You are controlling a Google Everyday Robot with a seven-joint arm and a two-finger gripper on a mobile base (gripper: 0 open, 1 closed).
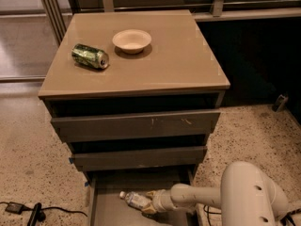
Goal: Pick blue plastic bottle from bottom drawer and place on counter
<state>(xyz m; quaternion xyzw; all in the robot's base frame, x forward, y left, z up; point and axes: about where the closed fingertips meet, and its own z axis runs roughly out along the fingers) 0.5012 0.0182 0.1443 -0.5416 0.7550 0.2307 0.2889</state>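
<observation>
The blue plastic bottle (pixel 133 199) lies on its side on the grey floor of the open bottom drawer (pixel 106 211), white cap pointing left. My gripper (pixel 149 202) reaches into the drawer from the right, low over the floor. It is almost shut and closing, with one finger on each side of the bottle's right end. I cannot tell whether the fingers touch the bottle. The tan counter (pixel 174 65) is the cabinet's top, high above the drawer.
A green can (pixel 90 56) lies on its side on the counter's left part and a cream bowl (pixel 132 40) stands at its back middle. Two shut drawers overhang the open one. My white arm housing (pixel 249 197) is at the lower right. Black cables (pixel 28 211) lie on the floor at left.
</observation>
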